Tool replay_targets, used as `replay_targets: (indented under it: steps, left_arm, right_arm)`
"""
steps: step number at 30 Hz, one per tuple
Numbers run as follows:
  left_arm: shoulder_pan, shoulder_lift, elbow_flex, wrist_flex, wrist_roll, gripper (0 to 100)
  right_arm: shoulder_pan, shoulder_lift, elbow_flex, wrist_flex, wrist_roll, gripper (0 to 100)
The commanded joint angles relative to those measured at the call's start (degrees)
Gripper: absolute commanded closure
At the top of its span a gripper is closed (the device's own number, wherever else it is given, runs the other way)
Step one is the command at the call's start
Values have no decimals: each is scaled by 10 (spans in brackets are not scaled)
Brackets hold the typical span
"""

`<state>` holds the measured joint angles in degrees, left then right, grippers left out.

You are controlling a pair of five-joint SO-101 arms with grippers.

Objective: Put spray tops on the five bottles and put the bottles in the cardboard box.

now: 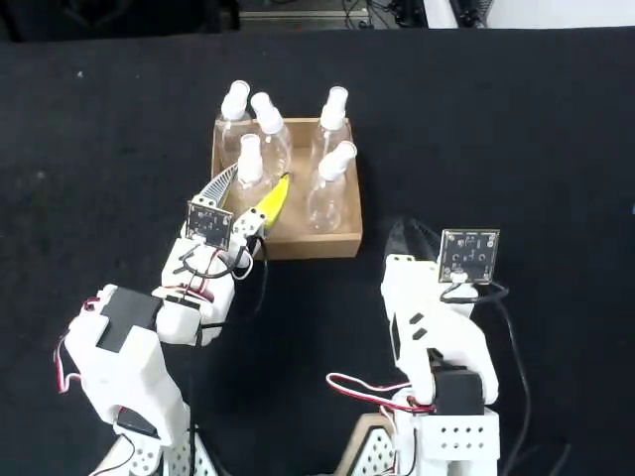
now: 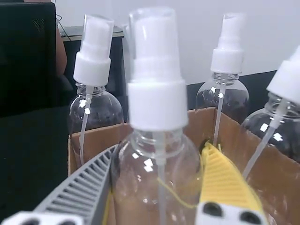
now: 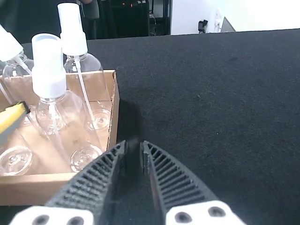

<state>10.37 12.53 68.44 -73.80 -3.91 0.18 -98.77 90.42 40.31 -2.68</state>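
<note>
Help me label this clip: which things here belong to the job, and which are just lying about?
Job:
cardboard box
five bottles with spray tops, in the box
left tool, gripping one bottle
right tool, shut, beside the box

Lying about:
cables past the table's far edge

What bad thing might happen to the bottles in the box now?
The left gripper holds the front bottle, squeezed in among the others. Opening or backing out, its yellow finger might knock the neighbouring bottle over. Tugging the front bottle along could also drag the cardboard box.
</note>
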Motion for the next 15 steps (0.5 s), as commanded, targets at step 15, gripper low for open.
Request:
replay_targets:
  steps: [15]
  left_arm:
    - [-15, -9, 10, -16, -1, 740]
  right_arm:
    - [16, -12, -4, -18, -2, 962]
